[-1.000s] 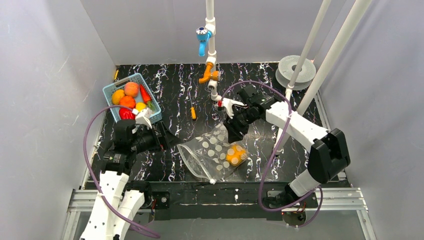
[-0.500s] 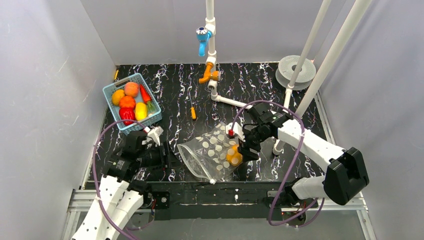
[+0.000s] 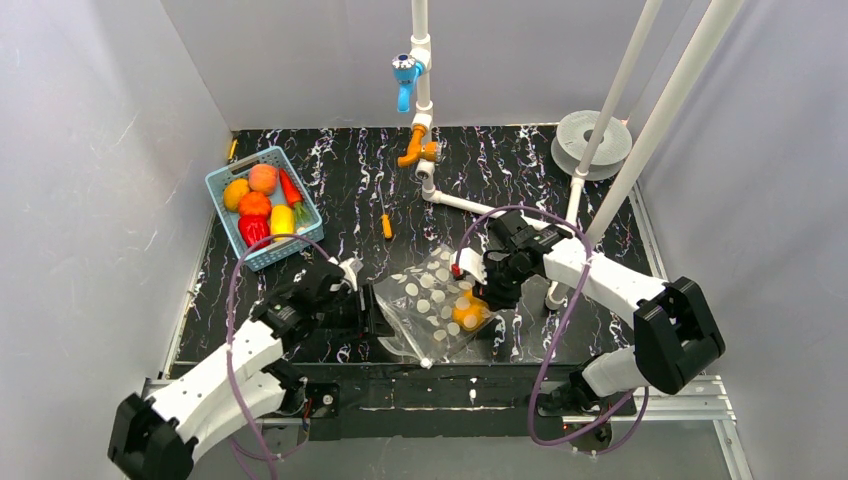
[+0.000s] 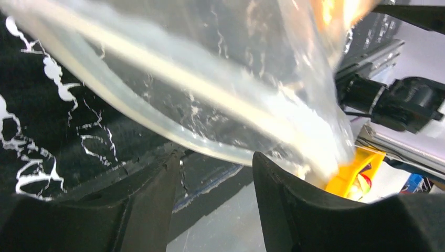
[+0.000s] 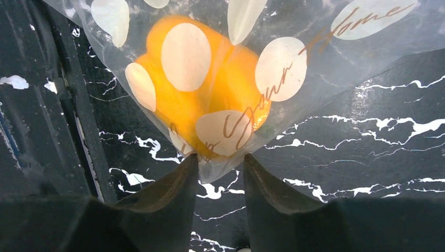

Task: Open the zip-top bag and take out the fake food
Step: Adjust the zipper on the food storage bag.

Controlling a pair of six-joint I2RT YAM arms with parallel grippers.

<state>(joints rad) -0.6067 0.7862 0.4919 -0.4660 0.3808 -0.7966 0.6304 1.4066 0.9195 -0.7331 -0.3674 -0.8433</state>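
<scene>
The zip-top bag [image 3: 425, 300], clear with white dots, lies flat on the black marbled table near the front edge. One yellow-orange piece of fake food [image 3: 468, 312] sits inside its right end. More fake food [image 3: 255, 200] fills the blue basket. My left gripper [image 3: 372, 318] is at the bag's left edge. In the left wrist view it is open [image 4: 216, 157], with the bag's rim [image 4: 210, 63] just past the tips. My right gripper [image 5: 219, 160] is open and straddles the bag's corner [image 5: 325, 47], with the food [image 5: 204, 89] right beyond the tips.
The light blue basket [image 3: 240, 163] stands at the back left. A small orange-handled screwdriver [image 3: 386, 225] lies mid-table. A white pipe with a blue tap [image 3: 405, 70] stands at the back, a grey spool [image 3: 592, 140] at the back right, and two white poles rise on the right.
My left arm swung from beside the basket across to the bag's left edge. My right arm dropped from behind the bag onto its right end. Both jaws stand narrower than before.
</scene>
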